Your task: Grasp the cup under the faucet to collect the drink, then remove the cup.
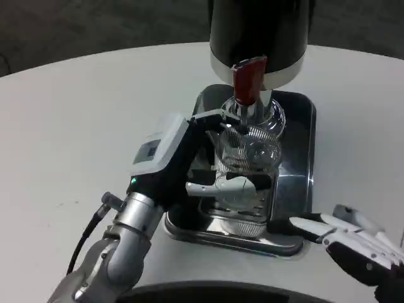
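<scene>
The clear ribbed cup point(247, 165) stands upright on the steel drip tray point(297, 170), directly below the faucet with its red lever point(248, 77) on the black dispenser point(259, 31), toward the far edge of the table point(69, 126). The left robot hand point(189, 164) wraps its fingers point(224, 186) around the cup's side, gripping it. The right robot hand point(353, 243) rests near the tray's near right corner, fingers spread and holding nothing.

no text, label or number can be read anywhere, not even on the left hand point(165, 151).
</scene>
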